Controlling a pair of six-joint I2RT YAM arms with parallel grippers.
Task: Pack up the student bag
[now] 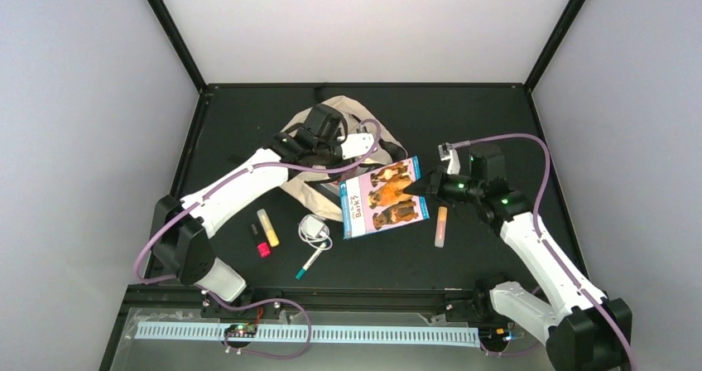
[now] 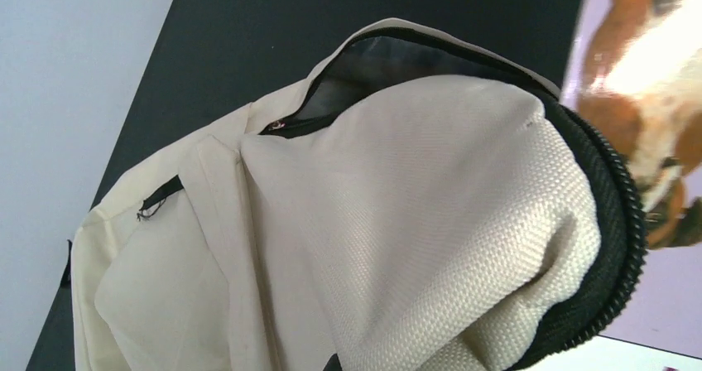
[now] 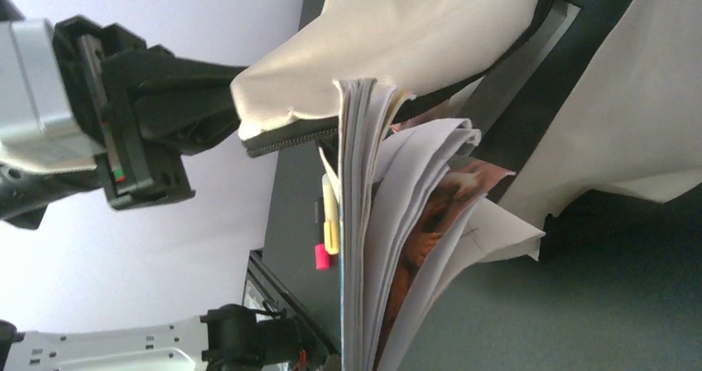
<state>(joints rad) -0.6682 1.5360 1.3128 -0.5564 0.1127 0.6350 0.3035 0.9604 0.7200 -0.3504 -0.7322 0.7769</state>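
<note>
- The student bag [image 2: 397, 222] lies at the far middle of the table, under your left arm and just left of the book [image 1: 382, 195].
- Your left gripper [image 3: 223, 98] is pinched on the bag's upper flap. It holds the zip edge [image 2: 617, 222] up so the dark lining shows.
- Your right gripper [image 1: 416, 187] looks clamped on the book's right edge. Its fingers are out of sight in its own wrist view, so I judge this from the overhead view.
- The book's leading edge is at the bag's mouth, and its pages are fanned and curling.
- I would hold the flap high and taut and slide the book in flat and low, under the zip teeth, so that no loose page catches or folds back.
- Let go of the flap only once most of the cover is inside.
- The cover shows 3 dog photos and a blue strip of white lettering, too small to read.
- No brand or label is visible on the bag.
</note>
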